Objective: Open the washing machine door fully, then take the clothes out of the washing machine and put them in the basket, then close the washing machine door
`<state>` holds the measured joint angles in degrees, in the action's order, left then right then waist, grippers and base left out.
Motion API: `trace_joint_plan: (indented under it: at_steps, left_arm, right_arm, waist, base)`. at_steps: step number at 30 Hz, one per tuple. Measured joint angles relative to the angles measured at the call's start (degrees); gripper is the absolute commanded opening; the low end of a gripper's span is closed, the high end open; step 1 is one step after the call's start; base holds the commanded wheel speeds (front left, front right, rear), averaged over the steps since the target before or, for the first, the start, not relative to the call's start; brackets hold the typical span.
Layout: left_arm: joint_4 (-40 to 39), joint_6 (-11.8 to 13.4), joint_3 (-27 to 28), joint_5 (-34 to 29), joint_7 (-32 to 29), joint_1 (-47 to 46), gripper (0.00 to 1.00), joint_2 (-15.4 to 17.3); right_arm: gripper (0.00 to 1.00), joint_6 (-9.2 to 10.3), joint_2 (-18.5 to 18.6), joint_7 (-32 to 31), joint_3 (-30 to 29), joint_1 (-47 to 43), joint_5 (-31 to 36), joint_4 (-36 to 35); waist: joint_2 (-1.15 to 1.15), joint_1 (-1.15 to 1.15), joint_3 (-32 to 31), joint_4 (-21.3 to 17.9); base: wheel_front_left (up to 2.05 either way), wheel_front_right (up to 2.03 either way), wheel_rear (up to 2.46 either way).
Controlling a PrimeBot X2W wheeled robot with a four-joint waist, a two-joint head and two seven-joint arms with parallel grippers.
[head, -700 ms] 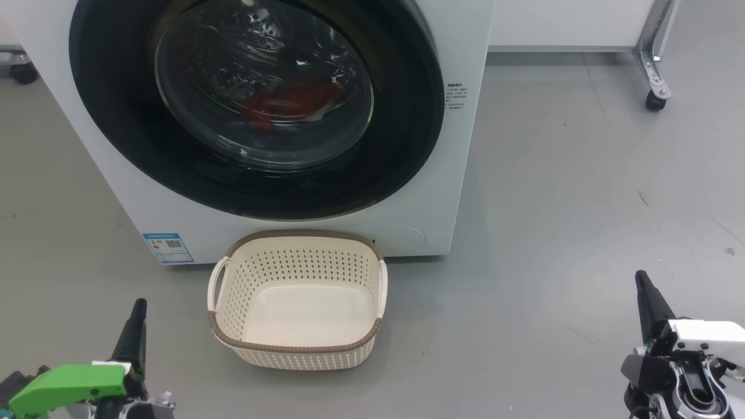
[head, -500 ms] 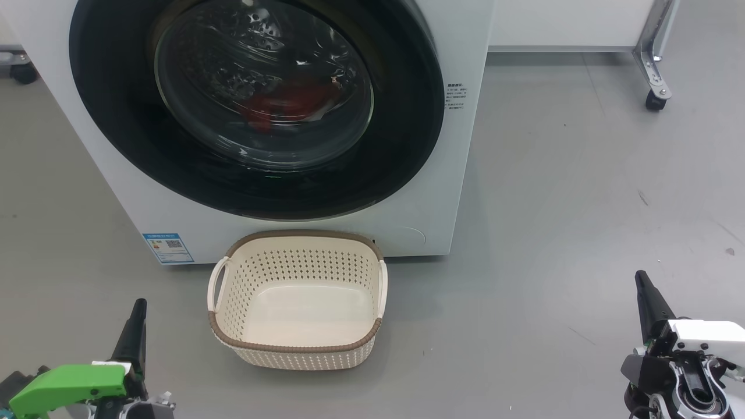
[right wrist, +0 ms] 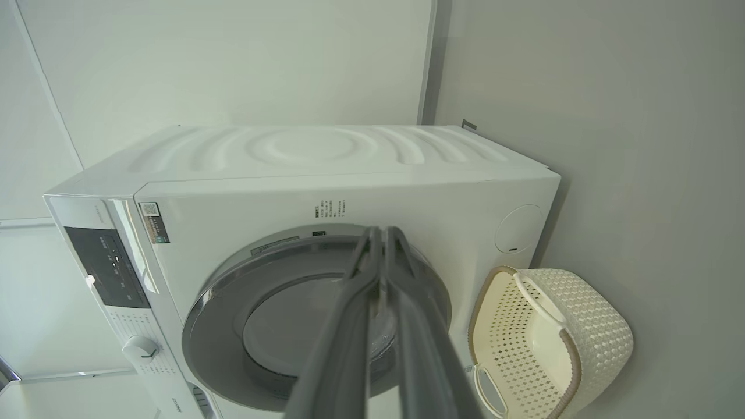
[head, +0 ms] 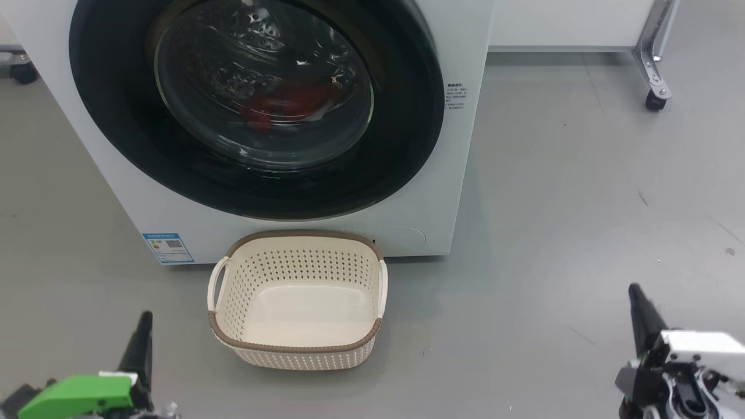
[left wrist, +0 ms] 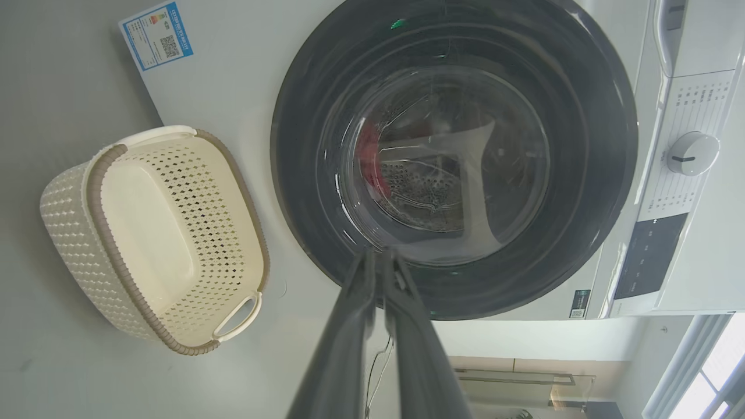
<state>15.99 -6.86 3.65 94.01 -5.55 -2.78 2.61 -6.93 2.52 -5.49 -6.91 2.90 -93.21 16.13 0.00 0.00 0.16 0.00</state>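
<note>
Lot as it stands, left to right. Left gripper [head: 145,320]: well above the floor, well short of the machine, fingers pressed together with nothing between them. Blue sticker [head: 168,248]: on the lower left corner of the machine's front. Washing machine [head: 460,174]: white, front-loading, standing on the grey floor. Washing machine door [head: 407,139]: slightly ajar, glossy black rim standing off the front at the right side. Clothes [head: 279,107]: red, seen through the glass, low in the drum. Basket [head: 291,351]: empty, on the floor just in front of the machine, below the door. Right gripper [head: 634,294]: well up at the right, well apart from basket and machine, fingers likewise closed on nothing. Wheeled metal leg [head: 655,70]: far right, by the wall. Step in hand, by my reckoning: opening the door, not yet begun. Handling note: no handle or recess can be made out on the rim from here, so the pulling edge is the one standing off. Part the fingers, hook them behind that edge, and draw along the hinge's arc rather than straight back. Carry the door to its full swing. Keep the arm from nudging the basket beneath.
</note>
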Motion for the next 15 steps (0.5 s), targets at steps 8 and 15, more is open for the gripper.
trace_joint_plan:
  at_steps: [8,15]
  left_arm:
    - [3.0,0.0,-0.5,0.1,0.0,3.1,1.00,-1.6]
    - [2.5,0.0,-0.6,0.1,0.6,3.1,1.00,-1.6]
  right_arm:
    - [1.00,0.01,-1.8,0.0,0.2,-3.4,0.0,2.9]
    - [1.00,0.01,-1.8,0.4,0.4,-3.4,0.2,2.8]
  waist:
    - [0.00,0.00,0.0,0.0]
    - [0.00,0.00,0.0,0.0]
  base:
    - [0.00,0.00,0.00]
    - [0.00,0.00,0.00]
